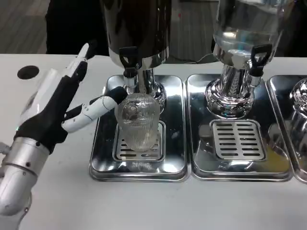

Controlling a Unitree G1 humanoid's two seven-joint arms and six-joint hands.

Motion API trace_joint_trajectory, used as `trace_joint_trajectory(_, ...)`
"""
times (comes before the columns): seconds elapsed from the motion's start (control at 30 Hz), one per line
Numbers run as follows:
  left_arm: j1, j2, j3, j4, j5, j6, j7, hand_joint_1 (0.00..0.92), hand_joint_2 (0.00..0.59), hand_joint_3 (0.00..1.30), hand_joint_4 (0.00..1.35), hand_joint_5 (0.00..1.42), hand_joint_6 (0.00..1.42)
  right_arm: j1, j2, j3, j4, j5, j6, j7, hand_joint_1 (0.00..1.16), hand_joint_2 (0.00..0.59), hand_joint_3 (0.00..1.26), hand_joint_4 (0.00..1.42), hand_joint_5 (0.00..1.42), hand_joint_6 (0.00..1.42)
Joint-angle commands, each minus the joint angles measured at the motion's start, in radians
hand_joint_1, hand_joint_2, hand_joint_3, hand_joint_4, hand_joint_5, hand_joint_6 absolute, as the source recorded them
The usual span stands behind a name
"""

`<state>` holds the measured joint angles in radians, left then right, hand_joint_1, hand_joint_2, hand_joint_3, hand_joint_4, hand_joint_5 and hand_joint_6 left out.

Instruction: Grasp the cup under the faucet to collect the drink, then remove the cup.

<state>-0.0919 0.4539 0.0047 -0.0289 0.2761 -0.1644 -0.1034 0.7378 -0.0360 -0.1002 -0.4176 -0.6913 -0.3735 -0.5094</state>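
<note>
Cup (137, 122) stands upright under faucet (128, 61), left hand (72, 108) touching.

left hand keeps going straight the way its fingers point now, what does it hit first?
Likely the ribbed clear cup on the drip grate: the left hand points rightward at its upper side, fingertips about touching it. Depth is unclear from this view.

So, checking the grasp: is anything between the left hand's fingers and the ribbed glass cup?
Nothing: in the head view, the left hand's fingers reach the ribbed clear glass cup's left side.
</note>
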Motion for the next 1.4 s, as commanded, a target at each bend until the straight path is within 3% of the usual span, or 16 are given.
trace_joint_trajectory(0.03, -0.002, 0.002, 0.014, -0.049, -0.001, 0.034, -0.023, 0.041, 0.021, 0.0, 0.0, 0.0, 0.0, -0.003, 0.003, 0.0, -0.015, 0.0, 0.003, 0.007, 0.7, 0.518, 0.39, 0.38, 0.29, 0.18)
trace_joint_trajectory(0.73, -0.047, -0.018, -0.069, -0.133, 0.056, 0.08, -0.055, 0.04, 0.037, 0.08, 0.0, 0.03, 0.0, 0.019, 0.002, -0.011, -0.012, 0.023, -0.019, -0.002, 0.7, 0.517, 0.4, 0.39, 0.29, 0.18)
trace_joint_trajectory(1.4, 0.049, -0.04, -0.021, -0.246, 0.045, 0.079, -0.044, 0.026, 0.047, 0.26, 0.28, 0.22, 0.0, 0.037, 0.007, -0.007, 0.0, 0.016, -0.046, -0.012, 0.7, 0.517, 0.39, 0.39, 0.3, 0.18)
